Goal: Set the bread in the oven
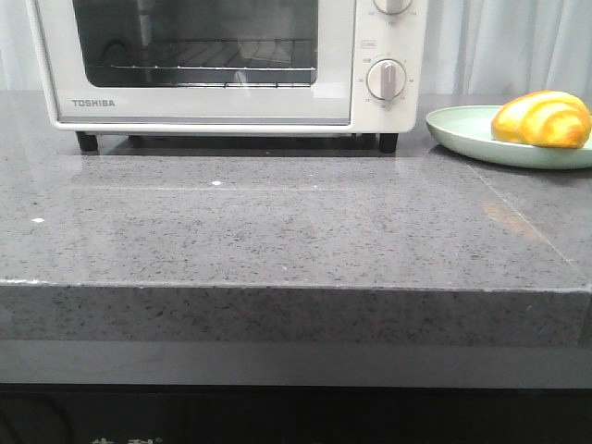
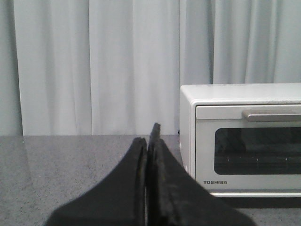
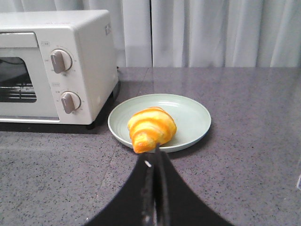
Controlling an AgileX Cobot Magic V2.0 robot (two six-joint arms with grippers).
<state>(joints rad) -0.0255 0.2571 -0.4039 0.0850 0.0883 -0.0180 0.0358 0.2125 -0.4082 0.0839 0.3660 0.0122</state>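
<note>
Both pincers are pressed closed and hold nothing. The right pincer [image 3: 155, 153] hangs well back from the bread [image 3: 151, 128], which lies on a green plate [image 3: 190, 117] beside the oven [image 3: 56, 70]. Left pincer [image 2: 148, 136] points past the oven's closed door [image 2: 249, 150].

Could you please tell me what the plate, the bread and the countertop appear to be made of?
The plate looks like matte pale green plastic or melamine: even colour, soft sheen, no glaze glare. The bread seems a moulded plastic prop, given its glossy surface and saturated yellow-orange stripes, though real glazed pastry cannot be ruled out. The countertop appears to be polished grey speckled stone or quartz, faintly reflecting the oven.
</note>
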